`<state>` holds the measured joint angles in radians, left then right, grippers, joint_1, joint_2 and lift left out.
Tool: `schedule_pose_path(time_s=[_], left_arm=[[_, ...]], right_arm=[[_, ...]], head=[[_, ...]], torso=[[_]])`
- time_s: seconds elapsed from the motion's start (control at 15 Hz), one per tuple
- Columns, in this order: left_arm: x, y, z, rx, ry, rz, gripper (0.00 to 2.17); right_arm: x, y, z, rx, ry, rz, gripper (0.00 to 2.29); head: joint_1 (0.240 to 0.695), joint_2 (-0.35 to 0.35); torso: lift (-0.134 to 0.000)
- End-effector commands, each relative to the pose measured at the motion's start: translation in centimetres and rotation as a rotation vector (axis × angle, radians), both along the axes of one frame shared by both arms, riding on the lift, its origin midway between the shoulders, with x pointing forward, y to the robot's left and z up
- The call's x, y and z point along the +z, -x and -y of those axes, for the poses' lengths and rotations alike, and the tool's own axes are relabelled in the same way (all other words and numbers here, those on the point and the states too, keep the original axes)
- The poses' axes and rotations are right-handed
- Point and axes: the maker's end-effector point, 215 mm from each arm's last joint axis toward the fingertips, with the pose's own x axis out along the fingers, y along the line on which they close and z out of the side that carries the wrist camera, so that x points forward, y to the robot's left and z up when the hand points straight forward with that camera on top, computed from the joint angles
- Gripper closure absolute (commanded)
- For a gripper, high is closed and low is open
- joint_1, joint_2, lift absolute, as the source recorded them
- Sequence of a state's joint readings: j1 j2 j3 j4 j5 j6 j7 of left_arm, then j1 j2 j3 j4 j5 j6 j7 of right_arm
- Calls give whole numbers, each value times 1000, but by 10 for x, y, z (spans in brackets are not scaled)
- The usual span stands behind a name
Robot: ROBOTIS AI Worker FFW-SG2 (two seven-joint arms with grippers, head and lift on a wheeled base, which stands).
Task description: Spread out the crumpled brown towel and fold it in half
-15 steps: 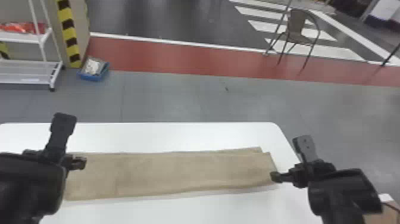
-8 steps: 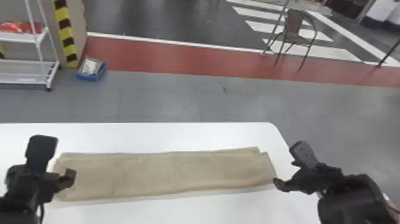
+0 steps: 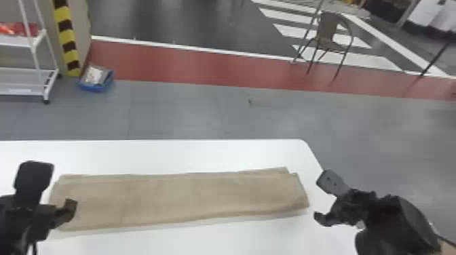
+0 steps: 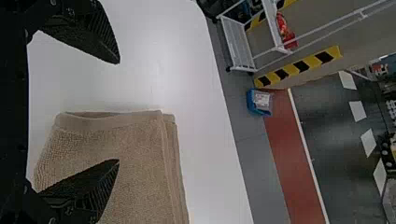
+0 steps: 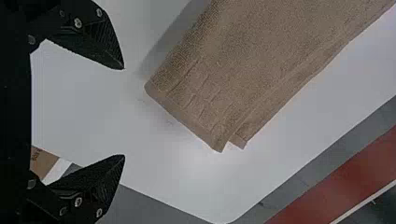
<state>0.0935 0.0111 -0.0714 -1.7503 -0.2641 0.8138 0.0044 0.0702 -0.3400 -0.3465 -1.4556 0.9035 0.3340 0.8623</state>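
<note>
Right hand (image 3: 322, 200) near towel (image 3: 183, 198), woven bands (image 5: 198, 99) in wrist view

In the head view, at 7 o'clock, the towel (image 3: 179, 200) is an even sandy brown, and the table (image 3: 169, 152) under it is plain white. Black covers both the left gripper (image 3: 54, 190) at 8 o'clock and the right gripper (image 3: 322, 200) at 4 o'clock. Toward 10 o'clock, yellow and black bands alternate down the pillar (image 3: 68, 40), near a white rack (image 3: 20, 81) and a blue bin (image 3: 96, 88). The grey floor (image 3: 186, 112) meets a brick-red strip (image 3: 203, 67) edged in white; between 1 and 2 o'clock, white stripes (image 3: 295, 32) cross dark grey behind a brown chair (image 3: 327, 30)
</note>
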Motion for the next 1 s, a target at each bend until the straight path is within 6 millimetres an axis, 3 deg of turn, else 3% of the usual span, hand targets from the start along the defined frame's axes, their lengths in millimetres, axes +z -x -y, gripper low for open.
schedule_pose_path(time_s=[0.0, 0.33, 0.6, 0.93], left_arm=[[-4, 7, -5, -30, -37, -3, 144], [-7, 23, 2, -112, -66, 48, 151], [-31, 34, -1, -95, 13, -78, 215], [-43, 18, -6, -81, 31, -109, 272]], right_arm=[[-6, -10, -7, 15, 16, -16, 248], [-9, -17, -11, 8, 34, -31, 252], [-11, -18, -15, 15, 44, -42, 255], [-18, -17, -21, 24, 71, -70, 286]], head=[[695, -326], [695, -318], [695, -319], [695, -308]], torso=[[0], [0], [0], [0]])
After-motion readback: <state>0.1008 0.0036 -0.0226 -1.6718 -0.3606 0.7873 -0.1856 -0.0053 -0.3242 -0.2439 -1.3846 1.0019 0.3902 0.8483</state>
